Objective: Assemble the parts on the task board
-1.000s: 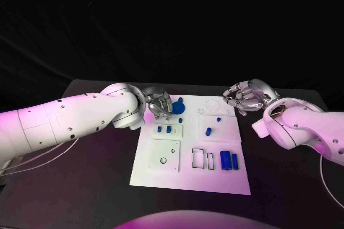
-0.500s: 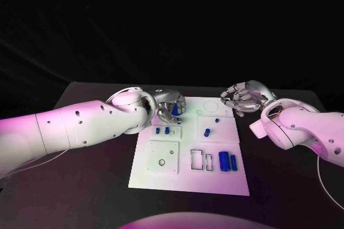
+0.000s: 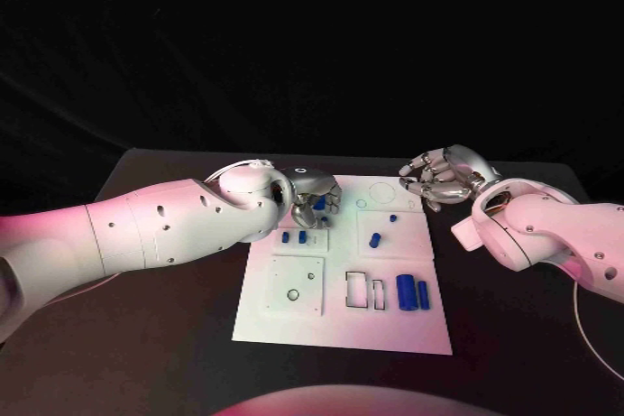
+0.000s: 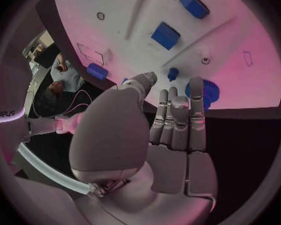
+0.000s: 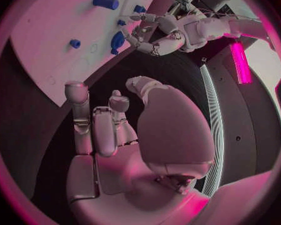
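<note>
White task board (image 3: 390, 330) lies lengthwise on black surface (image 3: 520, 308). Its far short edge sits under the L hand (image 3: 312, 198). A wide band of dark surface runs along both long edges, and the broadest bare stretch of board is nearest the robot, well away from both hands.

L hand: released, holding nothing. Fingers (image 4: 178, 115) are stretched out side by side with the thumb alongside, reaching over the board's far left corner. A ridged blue disc (image 4: 203, 92) sits right at the fingertips; can't tell if they touch it.

R hand (image 3: 442, 177): also released and holding nothing, fingers half-bent and apart. It hovers over the surface just off the board's far right corner, apart from the board edge, with an open gap between it and the L hand.

Blue parts counted, 8:
- 1 disc and 1 small peg, at the L fingertips.
- 2 small blocks (image 3: 294, 237), side by side, just nearer the robot than the L hand.
- 1 block (image 3: 376, 240) and 1 tiny peg (image 3: 391, 218), between the hands and toward the robot.
- 1 cylinder (image 3: 407, 292) and 1 thin bar (image 3: 424, 295), side by side near the board's R edge, well away from both hands.

Also 2 rectangular slots (image 3: 358, 288) beside the cylinder, and 2 round holes (image 3: 294, 293).
</note>
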Robot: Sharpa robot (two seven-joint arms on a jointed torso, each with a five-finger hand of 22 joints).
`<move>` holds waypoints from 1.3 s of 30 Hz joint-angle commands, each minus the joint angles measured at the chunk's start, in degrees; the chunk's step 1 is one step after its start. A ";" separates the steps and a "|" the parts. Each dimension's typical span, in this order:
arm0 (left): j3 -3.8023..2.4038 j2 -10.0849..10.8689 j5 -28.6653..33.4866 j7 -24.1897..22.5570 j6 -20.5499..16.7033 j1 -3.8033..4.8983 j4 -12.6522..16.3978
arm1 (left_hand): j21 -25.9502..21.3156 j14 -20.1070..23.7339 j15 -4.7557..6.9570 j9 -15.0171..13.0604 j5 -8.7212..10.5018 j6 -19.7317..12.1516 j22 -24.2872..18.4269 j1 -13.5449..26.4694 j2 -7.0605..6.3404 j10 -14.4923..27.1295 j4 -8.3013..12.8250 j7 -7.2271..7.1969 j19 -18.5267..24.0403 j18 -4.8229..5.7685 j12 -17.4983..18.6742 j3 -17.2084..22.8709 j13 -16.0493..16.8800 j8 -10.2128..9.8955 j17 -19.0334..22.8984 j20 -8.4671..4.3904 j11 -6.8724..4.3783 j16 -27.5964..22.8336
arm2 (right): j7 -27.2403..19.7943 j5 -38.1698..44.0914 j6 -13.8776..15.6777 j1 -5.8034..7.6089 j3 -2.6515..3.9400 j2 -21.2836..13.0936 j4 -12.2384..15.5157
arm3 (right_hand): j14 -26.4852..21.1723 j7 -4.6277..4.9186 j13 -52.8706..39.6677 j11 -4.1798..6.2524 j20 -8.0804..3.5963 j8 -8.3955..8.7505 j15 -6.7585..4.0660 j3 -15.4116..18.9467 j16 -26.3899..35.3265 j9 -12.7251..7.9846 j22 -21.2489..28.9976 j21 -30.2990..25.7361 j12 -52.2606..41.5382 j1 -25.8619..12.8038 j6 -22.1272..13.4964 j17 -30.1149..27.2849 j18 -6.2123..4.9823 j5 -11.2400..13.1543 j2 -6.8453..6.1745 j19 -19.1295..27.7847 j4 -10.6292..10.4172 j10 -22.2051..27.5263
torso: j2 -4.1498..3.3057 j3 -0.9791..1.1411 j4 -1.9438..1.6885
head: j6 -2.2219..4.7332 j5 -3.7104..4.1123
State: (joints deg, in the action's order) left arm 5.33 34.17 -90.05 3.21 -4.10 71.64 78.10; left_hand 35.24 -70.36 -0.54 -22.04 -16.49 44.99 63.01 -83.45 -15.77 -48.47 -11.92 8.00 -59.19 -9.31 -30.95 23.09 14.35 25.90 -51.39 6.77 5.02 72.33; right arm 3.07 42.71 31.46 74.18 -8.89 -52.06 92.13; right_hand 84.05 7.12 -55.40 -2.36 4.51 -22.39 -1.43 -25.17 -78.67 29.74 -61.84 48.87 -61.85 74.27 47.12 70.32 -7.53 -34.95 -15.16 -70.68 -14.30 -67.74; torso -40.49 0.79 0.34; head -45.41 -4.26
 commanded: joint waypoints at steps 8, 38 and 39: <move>0.01 -1.34 -2.76 0.47 0.19 -0.21 -2.01 | 0.66 -0.68 -0.30 0.54 0.01 0.88 0.73 -0.54 0.14 -0.54 0.88 0.23 -0.44 -0.86 0.52 0.72 -0.71 -0.83 -0.18 0.06 0.29 1.00 | -0.59 0.60 -0.09 -0.04 0.00 0.01 0.16 | 0.14 0.10 0.42 0.01 -0.05 -0.23 -0.25 -0.39 0.33 0.07 0.19 -0.57 0.53 -0.55 -0.52 -0.22 -1.22 -0.20 0.11 0.38 -0.02 0.70 | 0.05 0.00 0.02 | 0.09 0.12; 0.02 -2.54 -2.44 1.40 5.24 -0.58 -3.33 | 5.55 -4.97 -0.43 1.87 0.67 4.18 4.96 -0.42 1.29 -4.48 2.59 0.27 -2.75 -0.39 0.16 3.27 -2.34 -2.39 -5.30 0.26 -0.02 5.75 | -0.61 0.60 -0.40 -0.05 0.00 0.20 0.07 | 0.14 0.09 0.42 0.01 -0.04 -0.35 -0.25 -0.54 0.34 0.12 0.12 -0.51 0.53 -0.62 -0.50 -0.15 -1.19 -0.19 0.16 0.33 0.07 0.59 | 0.09 0.07 -0.04 | -0.17 0.22; 0.02 -2.56 -2.43 1.42 5.28 -0.62 -3.37 | 5.72 -5.10 -0.41 1.91 0.73 4.31 5.11 -0.44 1.35 -4.61 2.70 0.25 -2.83 -0.37 0.15 3.37 -2.40 -2.45 -5.46 0.27 -0.03 5.91 | -0.61 0.60 -0.41 -0.05 0.00 0.20 0.08 | 0.14 0.09 0.42 0.01 -0.04 -0.35 -0.25 -0.54 0.34 0.12 0.12 -0.51 0.53 -0.62 -0.50 -0.15 -1.19 -0.19 0.16 0.33 0.07 0.59 | 0.07 0.06 -0.04 | -0.18 0.24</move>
State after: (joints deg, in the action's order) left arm 5.32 31.87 -92.30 4.35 -0.34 71.17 74.74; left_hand 40.78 -75.06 -0.93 -20.19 -15.97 48.90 68.05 -83.76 -14.85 -52.66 -9.20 8.26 -61.77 -9.30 -30.41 26.15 12.03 23.70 -56.80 7.09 4.92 78.03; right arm 2.95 42.72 31.49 74.17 -8.89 -51.91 92.13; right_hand 84.05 7.30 -54.98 -2.35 4.51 -22.39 -1.43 -25.32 -78.67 29.78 -61.71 48.47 -61.52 74.27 46.94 70.15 -8.41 -34.95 -15.16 -70.69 -14.15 -67.34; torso -40.38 0.83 0.30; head -45.54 -4.10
